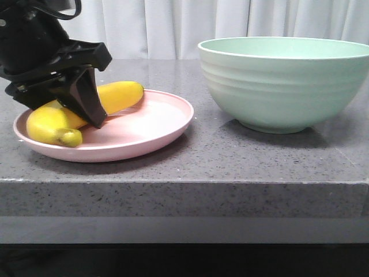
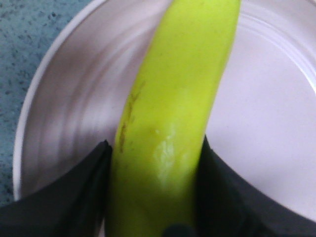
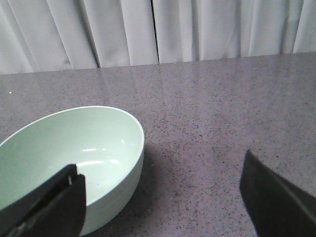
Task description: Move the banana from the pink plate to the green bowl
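Front view: left end effector [image 1: 86, 109] angled down, clamped on banana [image 1: 118, 95] over pink plate [image 1: 155, 124] by worktop's [image 1: 196, 156] left edge; right wrist view: end effector [image 3: 163, 197] spread wide near green bowl [image 1: 285, 81].

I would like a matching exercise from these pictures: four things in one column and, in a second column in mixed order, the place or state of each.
Column one:
1. curved bright-yellow banana
2. shallow round pale-pink plate
3. large deep mint-green ridged bowl
4. left black tool

Column two:
A. stands empty on the right side of the grey table
B. lies on the plate, between two black fingers
C. closed around the fruit
D. lies on the left side of the table, under the fruit

Pairs: 1-B, 2-D, 3-A, 4-C
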Controlling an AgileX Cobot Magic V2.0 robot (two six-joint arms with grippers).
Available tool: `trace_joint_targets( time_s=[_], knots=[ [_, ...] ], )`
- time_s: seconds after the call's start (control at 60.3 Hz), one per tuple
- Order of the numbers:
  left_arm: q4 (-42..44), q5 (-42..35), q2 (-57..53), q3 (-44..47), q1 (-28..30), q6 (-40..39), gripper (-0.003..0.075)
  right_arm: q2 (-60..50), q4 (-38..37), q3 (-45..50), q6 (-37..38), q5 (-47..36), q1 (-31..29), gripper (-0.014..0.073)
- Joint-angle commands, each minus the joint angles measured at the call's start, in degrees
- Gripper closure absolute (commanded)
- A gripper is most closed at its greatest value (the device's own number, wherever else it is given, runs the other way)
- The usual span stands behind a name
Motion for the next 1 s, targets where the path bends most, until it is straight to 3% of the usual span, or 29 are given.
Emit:
trace_joint_targets(
  time_s=[0.0, 0.348, 0.68, 0.796, 0.979],
  knots=[
    [-0.64, -4.76, -1.77, -1.85, -0.36, 0.00, 0.0533, 0.73, -0.07, -2.02, -0.04, -4.58, -0.21, -0.0048],
    [-0.76, 1.18, -5.92, -14.13, -1.76, 0.00, 0.0535, 0.73, 1.42, -2.02, -0.04, -4.57, -0.21, -0.0048],
    [-0.76, 2.95, -8.46, -19.03, -11.84, 0.00, 0.0531, 3.74, 14.44, -2.42, -0.04, -4.02, 0.23, -0.0048],
    [-0.76, 2.95, -8.09, -19.03, -16.18, 0.00, 0.0531, 8.55, 22.23, -3.65, -0.49, -3.43, 2.93, -0.0048],
    [-0.64, 2.74, -8.09, -19.03, -19.26, 0.66, 0.0531, 17.81, 31.00, -8.28, -4.12, -3.59, 12.94, -0.0048]
  ],
)
